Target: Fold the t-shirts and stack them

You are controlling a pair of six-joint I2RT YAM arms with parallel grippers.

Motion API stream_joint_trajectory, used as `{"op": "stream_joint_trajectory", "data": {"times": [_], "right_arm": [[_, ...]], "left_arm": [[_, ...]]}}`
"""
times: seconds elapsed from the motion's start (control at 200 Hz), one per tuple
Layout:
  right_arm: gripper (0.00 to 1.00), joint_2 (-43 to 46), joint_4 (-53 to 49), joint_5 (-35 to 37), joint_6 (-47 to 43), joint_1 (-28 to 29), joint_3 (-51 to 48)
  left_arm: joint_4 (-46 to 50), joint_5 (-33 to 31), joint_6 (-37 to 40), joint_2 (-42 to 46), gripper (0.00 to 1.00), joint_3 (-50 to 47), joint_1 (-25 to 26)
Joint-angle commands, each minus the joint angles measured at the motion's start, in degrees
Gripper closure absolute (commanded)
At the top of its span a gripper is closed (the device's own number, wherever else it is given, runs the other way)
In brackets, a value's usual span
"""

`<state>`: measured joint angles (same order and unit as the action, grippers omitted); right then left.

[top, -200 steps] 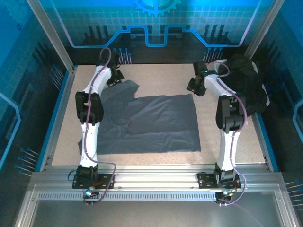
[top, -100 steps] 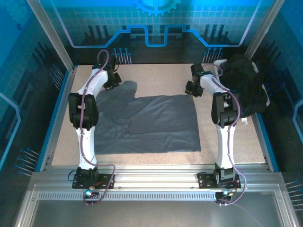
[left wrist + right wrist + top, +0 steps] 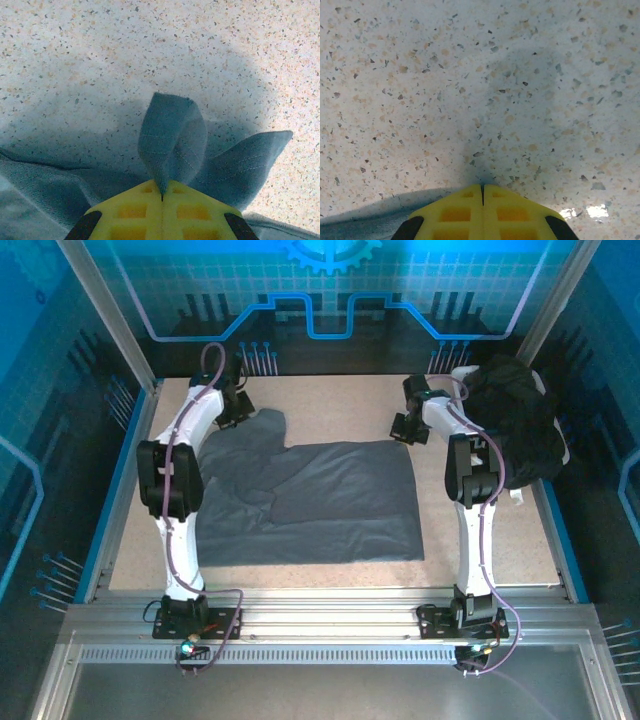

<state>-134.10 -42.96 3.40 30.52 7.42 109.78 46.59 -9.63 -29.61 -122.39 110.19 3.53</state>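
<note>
The slate blue-grey t-shirt (image 3: 340, 500) lies spread across the middle of the table, its far left part bunched and wrinkled. My left gripper (image 3: 240, 410) is at that far left corner, shut on a raised fold of the blue-grey cloth (image 3: 172, 135), which sticks up between the yellow fingertips (image 3: 162, 194). My right gripper (image 3: 403, 428) sits low at the shirt's far right corner. Its jaws (image 3: 482, 187) are closed with no cloth showing between them, and the shirt's edge (image 3: 365, 220) lies just behind to the left. Black t-shirts (image 3: 520, 425) are heaped at the far right.
The speckled tabletop (image 3: 330, 400) is bare behind the shirt. Blue rails (image 3: 115, 500) edge the table's left and right sides, and an aluminium frame (image 3: 330, 610) runs along the near edge by the arm bases.
My left arm has risen, lifting the shirt's far left corner a little. My right arm came down toward the table, and its jaws closed.
</note>
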Motion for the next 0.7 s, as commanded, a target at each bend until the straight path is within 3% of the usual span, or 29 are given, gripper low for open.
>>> {"op": "stream_joint_trajectory", "data": {"times": [0.0,0.22,0.46,0.695], "right_arm": [[1.00,3.5,1.8,-0.7,-2.4,-0.9,-2.5],[1.00,11.2,5.1,-0.3,-4.0,0.3,-7.7],[1.00,22.5,9.2,0.9,-1.5,1.3,-21.6],[1.00,33.2,10.2,1.7,1.5,2.4,-34.5]], "left_arm": [[0.1,-0.4,0.7,4.7,1.00,-2.5,-0.6],[-0.7,-0.1,-0.8,13.9,1.00,-12.0,-2.7],[-1.2,0.8,-3.3,28.7,1.00,-26.5,-5.3],[3.0,-8.0,-8.6,46.4,1.00,-41.3,-6.2]]}}
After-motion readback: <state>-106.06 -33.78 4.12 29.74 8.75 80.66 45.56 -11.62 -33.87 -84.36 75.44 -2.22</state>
